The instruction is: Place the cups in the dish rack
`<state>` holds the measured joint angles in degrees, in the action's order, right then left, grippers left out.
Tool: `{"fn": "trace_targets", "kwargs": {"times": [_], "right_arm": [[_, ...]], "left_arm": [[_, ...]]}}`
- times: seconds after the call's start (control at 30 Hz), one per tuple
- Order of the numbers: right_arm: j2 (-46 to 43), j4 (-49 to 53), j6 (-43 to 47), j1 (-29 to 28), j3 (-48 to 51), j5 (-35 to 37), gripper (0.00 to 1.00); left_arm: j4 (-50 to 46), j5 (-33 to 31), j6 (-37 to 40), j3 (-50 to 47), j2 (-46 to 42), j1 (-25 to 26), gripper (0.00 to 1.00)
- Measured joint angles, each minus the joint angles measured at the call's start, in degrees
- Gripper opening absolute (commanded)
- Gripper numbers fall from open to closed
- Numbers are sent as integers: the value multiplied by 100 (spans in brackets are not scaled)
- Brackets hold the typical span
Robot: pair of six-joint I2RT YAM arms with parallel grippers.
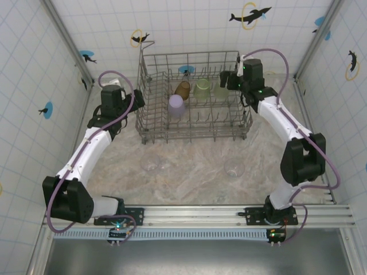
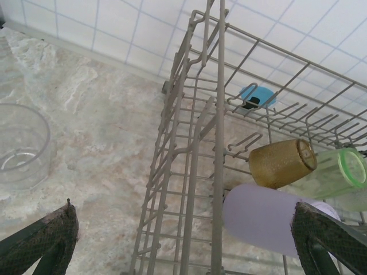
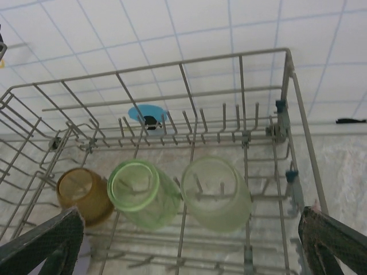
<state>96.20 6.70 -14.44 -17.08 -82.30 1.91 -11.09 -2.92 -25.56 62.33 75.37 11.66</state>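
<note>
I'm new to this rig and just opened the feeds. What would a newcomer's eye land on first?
At the far middle of the marbled table, the big grey wire dish rack draws the eye, holding an amber cup, a lilac cup, a green cup and a paler green cup. In front of the rack, one clear cup and a second clear cup sit on the tabletop.

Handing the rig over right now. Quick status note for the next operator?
Left gripper: open, empty, beside the left wall of the dish rack.
Right gripper: open, empty, at the rack's right end.
Done, in the rack: amber cup, lilac cup, green cup, pale green cup.
To do: two clear cups on the table in front of the rack.
</note>
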Motion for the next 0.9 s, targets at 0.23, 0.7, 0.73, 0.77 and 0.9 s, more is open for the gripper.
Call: {"fn": "trace_targets", "kwargs": {"times": [0.23, 0.7, 0.73, 0.77, 0.9], "right_arm": [[-1003, 22, -361, 96, 992, 87, 99], [-2459, 1106, -1493, -57, 2052, 2159, 99], [-2496, 1231, -1541, -57, 2052, 2304, 99], [-2520, 1394, -1585, -57, 2050, 2444, 99], [-2524, 2129, -1698, -33, 2046, 2881, 99]], "left_arm": [[-120, -120, 0, 0, -2, -11, 98], [-225, -118, 0, 0, -258, -9, 98], [-227, -116, 0, 0, -264, -9, 98], [-234, -101, 0, 0, -269, -9, 98], [-271, -63, 0, 0, -280, -9, 98]]}}
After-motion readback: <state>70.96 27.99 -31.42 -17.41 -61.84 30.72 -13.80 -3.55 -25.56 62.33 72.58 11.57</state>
